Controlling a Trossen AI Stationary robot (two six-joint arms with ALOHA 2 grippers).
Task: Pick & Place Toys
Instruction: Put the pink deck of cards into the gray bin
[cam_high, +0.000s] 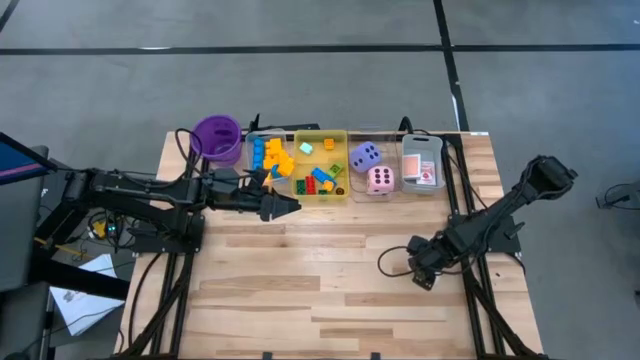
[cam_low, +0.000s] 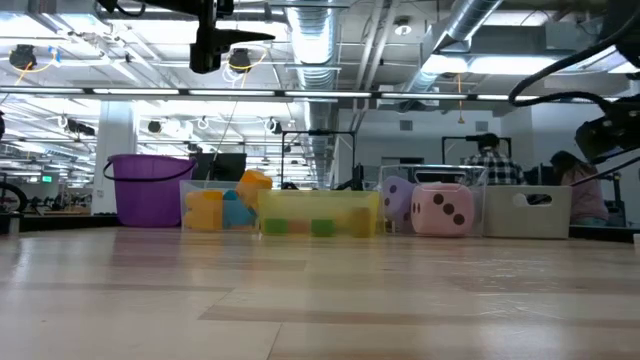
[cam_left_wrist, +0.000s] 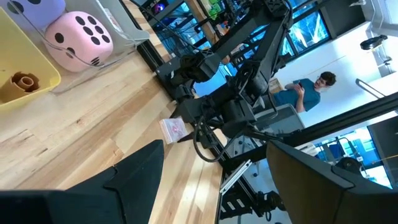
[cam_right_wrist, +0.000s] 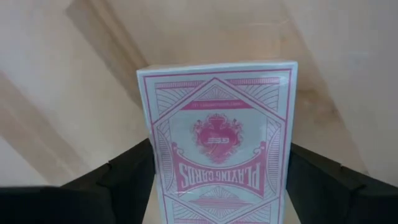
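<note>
A red-patterned pack of playing cards (cam_right_wrist: 217, 149) lies flat on the bare wood near the table's right side, also seen in the left wrist view (cam_left_wrist: 172, 129). My right gripper (cam_high: 425, 272) points down over it, its fingers closed on the pack's sides. My left gripper (cam_high: 285, 207) hovers open and holds nothing, just in front of the yellow tray (cam_high: 345, 190) of small blocks. The purple die (cam_high: 364, 155) and the pink die (cam_high: 380, 179) sit in a clear tray. Another card pack (cam_high: 424, 171) rests in the grey tray. My right gripper pinches the card pack between its two fingers, one on each long side (cam_right_wrist: 153, 177). The fingers (cam_right_wrist: 127, 174) come from above, pointing down, and lie across the pack's width. The pack lies flat on the table.
A purple cup (cam_high: 217, 138) and a clear tray of yellow and blue blocks (cam_high: 268, 158) stand at the far left of the row of trays. The near half of the table is bare wood. A cable loops beside my right gripper (cam_high: 392, 262).
</note>
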